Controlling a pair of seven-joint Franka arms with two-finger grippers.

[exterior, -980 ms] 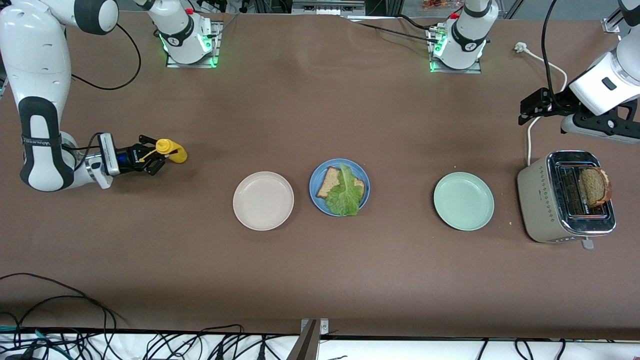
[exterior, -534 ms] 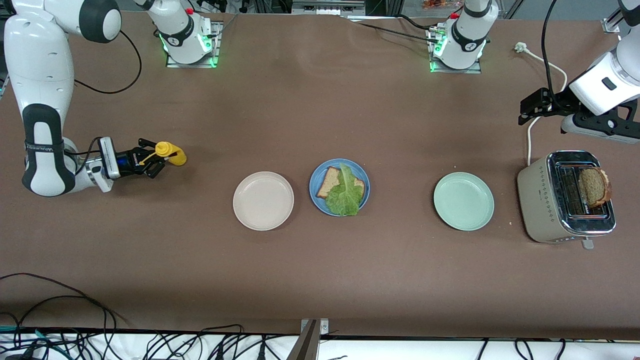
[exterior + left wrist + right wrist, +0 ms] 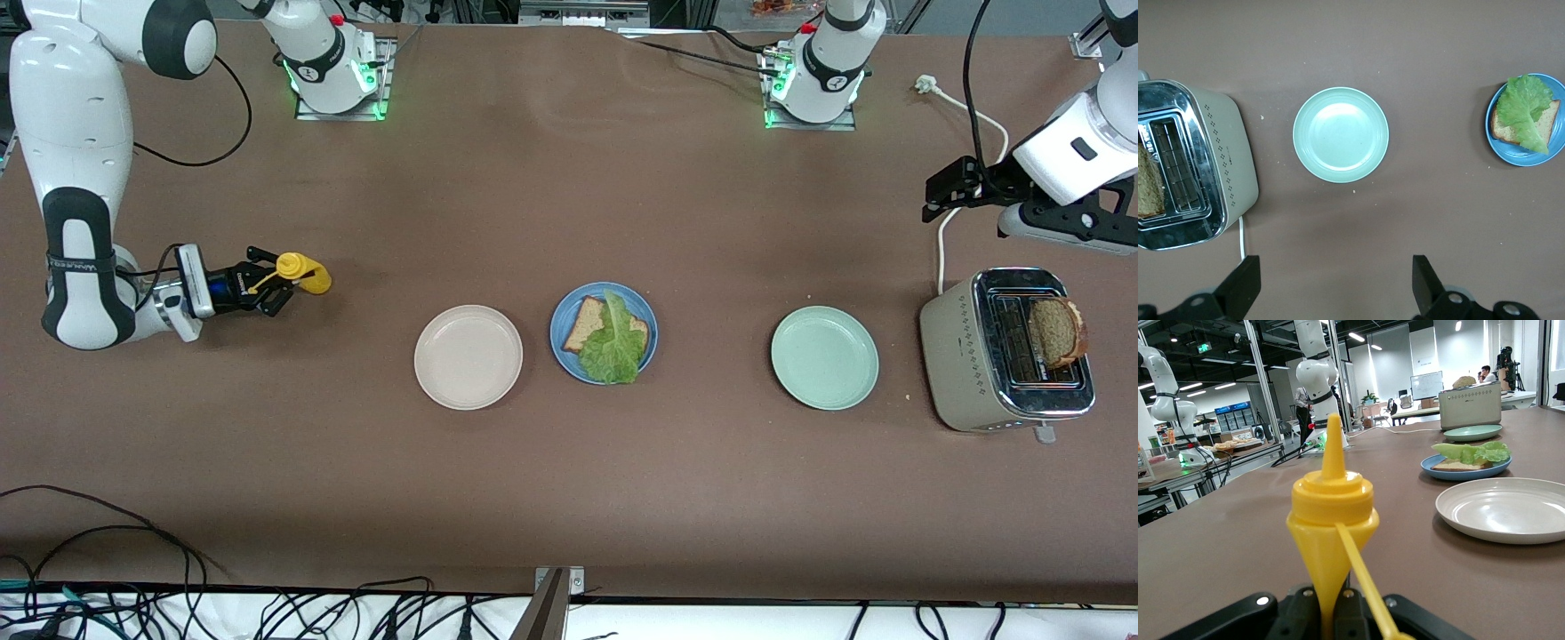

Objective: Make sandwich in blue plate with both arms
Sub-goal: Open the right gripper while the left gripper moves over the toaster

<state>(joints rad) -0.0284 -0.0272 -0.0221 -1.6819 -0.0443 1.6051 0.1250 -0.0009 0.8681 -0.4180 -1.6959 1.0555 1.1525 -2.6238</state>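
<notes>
Jaws: the right gripper (image 3: 277,286) is pinched shut on a yellow squeeze bottle (image 3: 303,270), held low at the right arm's end of the table; the left gripper (image 3: 1333,287) stands spread wide and empty, up over bare table between the toaster (image 3: 1006,350) and the mint plate (image 3: 824,357).

Change over the last second: small. The bottle and right gripper have drifted slightly toward the right arm's end, and that arm's upper links have shifted a little. The left arm has not moved and seems to be waiting. Nothing on the plates has changed.

Task state: the blue plate (image 3: 564,327) sits at the table's middle, between the cream plate (image 3: 468,356) and the mint plate. On it lies one bread slice (image 3: 586,322) with a lettuce leaf (image 3: 613,342) draped across, hanging slightly over the rim nearest the front camera. The second slice (image 3: 1056,332) stands in the toaster slot.

Judgement: sandwich about half built, with no top slice yet. The bottle's small drift does not advance it. The open left gripper is best placed to fetch the toasted slice.
</notes>
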